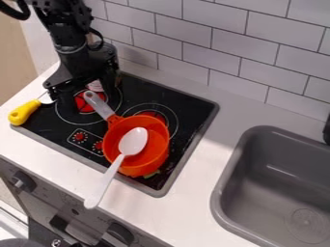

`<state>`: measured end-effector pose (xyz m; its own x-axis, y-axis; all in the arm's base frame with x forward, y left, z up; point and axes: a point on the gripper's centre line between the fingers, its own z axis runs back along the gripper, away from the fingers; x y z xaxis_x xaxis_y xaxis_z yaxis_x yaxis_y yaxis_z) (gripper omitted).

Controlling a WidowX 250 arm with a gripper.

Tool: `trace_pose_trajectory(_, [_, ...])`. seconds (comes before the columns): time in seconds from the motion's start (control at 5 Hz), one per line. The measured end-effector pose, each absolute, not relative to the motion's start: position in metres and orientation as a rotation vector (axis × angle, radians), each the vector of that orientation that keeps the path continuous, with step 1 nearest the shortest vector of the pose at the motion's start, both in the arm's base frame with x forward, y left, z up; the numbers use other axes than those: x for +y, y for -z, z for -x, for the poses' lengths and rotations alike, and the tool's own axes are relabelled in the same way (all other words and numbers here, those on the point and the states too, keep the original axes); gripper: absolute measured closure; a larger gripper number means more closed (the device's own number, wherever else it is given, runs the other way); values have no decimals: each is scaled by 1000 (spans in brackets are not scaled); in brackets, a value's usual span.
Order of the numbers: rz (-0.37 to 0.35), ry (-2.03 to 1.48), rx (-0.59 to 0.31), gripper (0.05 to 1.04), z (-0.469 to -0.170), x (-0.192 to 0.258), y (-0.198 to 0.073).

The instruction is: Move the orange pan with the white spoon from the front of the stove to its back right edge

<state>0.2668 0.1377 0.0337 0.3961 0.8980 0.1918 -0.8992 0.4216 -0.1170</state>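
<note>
Camera view | yellow-handled utensil (24, 112): axis diagonal, tip upper right | gripper (88, 97): jaws wide

Spoon (133, 141) in pan (155, 156) on stove (194, 107) — sink (225, 192) right.

The pan (159, 157) is orange (a bright one), the spoon (132, 141) white.

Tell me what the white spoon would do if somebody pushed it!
The white spoon would probably swivel or slide, since its long handle sticks out past the rim of the orange pan. It looks smooth and plastic, so it's likely light, maybe slippery. Its straight handle suggests it's stiff.
</note>
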Motion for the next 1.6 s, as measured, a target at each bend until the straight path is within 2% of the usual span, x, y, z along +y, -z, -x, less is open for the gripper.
trace_pose_trajectory(0.2, [2,-1166,-239,92,-269,138,-28])
trace_pose_trajectory(0.4, [-9,-1197,-222,133,-268,137,-19])
trace_pose_trajectory(0.6, [-11,-1201,-246,367,-270,138,-17])
trace_pose_trajectory(0.8, [-9,-1224,-233,650,-268,138,-16])
trace_pose_trajectory(1.0, [-15,-1226,-205,727,-266,135,-16])
trace_pose_trajectory(1.6, [-27,-1314,-162,727,-267,135,-13])
